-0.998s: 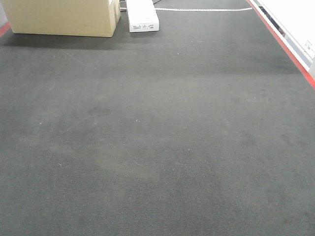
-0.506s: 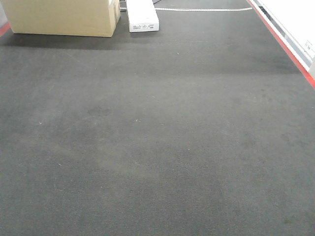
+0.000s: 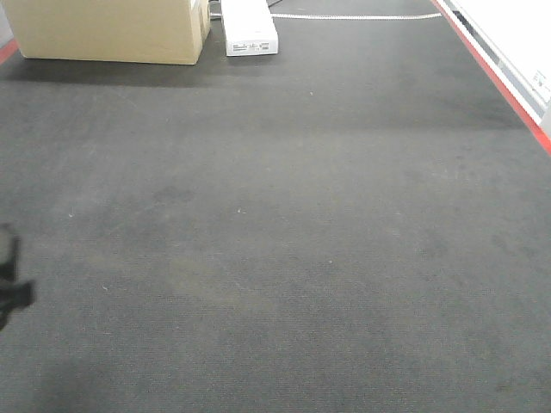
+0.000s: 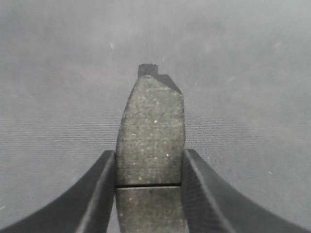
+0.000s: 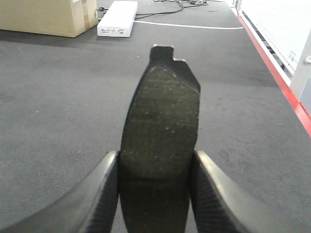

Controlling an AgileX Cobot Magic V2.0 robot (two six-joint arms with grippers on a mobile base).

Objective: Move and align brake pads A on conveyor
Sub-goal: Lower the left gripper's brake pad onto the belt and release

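the left gripper (image 4: 149,156) has its jaws pinched on a brake pad (image 4: 150,131), one finger on each long edge. the speckled friction face is toward the wrist camera and the thin groove lies just below the fingertips. the pad's notched backing tab points away over the conveyor (image 4: 243,73), which fills that view, so this wrist looks steeply down. the right gripper (image 5: 155,158) clamps a second brake pad (image 5: 160,121) the same way (its lower part is in shadow), with the wrist tilted shallower, looking along the belt. whether either pad touches the belt i cannot tell. beyond the right pad, open belt runs up to a cardboard box (image 5: 43,14) and a white box (image 5: 117,18). the red edge strip (image 5: 277,80) runs along the right. in the front view a dark blurred shape (image 3: 10,280) sits at the left edge, too smeared to name.
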